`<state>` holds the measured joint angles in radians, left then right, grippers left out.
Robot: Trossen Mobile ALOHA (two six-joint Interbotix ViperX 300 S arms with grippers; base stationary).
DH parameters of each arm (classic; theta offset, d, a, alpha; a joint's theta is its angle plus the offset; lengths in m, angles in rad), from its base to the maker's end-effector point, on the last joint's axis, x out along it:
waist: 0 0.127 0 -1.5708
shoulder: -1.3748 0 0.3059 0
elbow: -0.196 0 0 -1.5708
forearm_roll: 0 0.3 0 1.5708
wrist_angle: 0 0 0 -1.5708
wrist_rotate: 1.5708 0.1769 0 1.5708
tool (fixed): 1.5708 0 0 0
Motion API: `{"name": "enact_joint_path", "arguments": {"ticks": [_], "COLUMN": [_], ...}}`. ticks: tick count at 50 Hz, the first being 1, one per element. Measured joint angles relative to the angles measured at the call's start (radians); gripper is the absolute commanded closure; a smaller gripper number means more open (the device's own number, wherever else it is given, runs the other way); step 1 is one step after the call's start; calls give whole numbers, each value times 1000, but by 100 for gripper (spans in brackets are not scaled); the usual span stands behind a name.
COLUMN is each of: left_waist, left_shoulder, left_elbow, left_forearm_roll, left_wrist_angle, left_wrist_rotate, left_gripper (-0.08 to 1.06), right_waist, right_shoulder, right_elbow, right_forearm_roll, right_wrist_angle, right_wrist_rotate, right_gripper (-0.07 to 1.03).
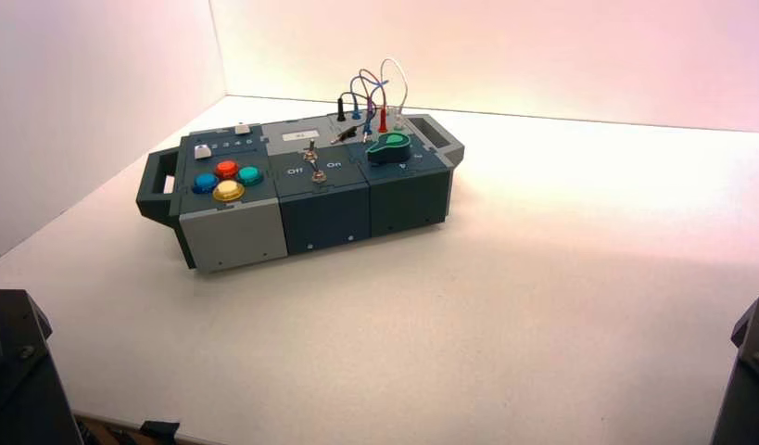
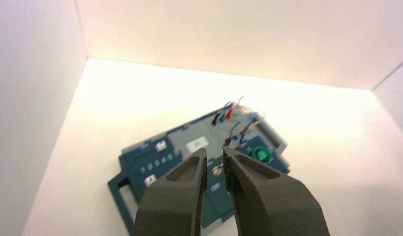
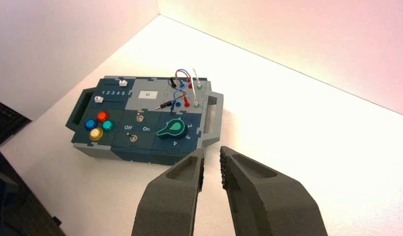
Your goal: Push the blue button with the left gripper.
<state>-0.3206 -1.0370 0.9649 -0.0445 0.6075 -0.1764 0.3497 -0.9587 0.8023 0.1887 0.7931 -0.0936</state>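
The blue button (image 1: 205,183) is a small glossy dome in a cluster of four on the box's left end, beside the red (image 1: 227,169), teal-green (image 1: 250,175) and yellow (image 1: 229,191) buttons. It also shows in the right wrist view (image 3: 90,124). My left gripper (image 2: 214,153) hangs high over the table short of the box, empty, its fingers drawn together with a narrow gap. In the left wrist view its fingers hide the button cluster. My right gripper (image 3: 211,153) is parked back at the right, empty, its fingers also close together.
The box (image 1: 236,232) stands turned at the far left of the white table, with handles at both ends. It bears two toggle switches (image 1: 312,153), a big green pointer knob (image 1: 390,146) and looped wires (image 1: 375,93). White walls close off the back and left.
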Motion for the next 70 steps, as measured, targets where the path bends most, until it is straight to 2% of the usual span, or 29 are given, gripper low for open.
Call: {"name": "enact_joint_path", "arguments": {"ticks": [10,20,35,42,70], "left_waist": [58,57,57,57,44], "left_shoulder": [92,179,282,356,615], "left_elbow": [-3,-3,-3,-3,-8], "left_forearm_roll": [0,-3,-12,-12,-14], "left_wrist_angle": [2,9,18,18,20], "left_wrist_rotate": [0,0,2,28,58], "left_gripper": [89,100,100,100,100], "right_waist": [0,0,0,0,0], "right_shoulder": [-2,-2,0,-2,-2], "right_elbow": [0,-2,-18,-21,-21], "right_forearm_roll": [2,0,-2,-2,2], "right_wrist_angle": [11,14,21,35,38], "right_wrist_rotate": [0,-2,-3,-3,-2], "right_gripper": [74,74,74,74,74]}}
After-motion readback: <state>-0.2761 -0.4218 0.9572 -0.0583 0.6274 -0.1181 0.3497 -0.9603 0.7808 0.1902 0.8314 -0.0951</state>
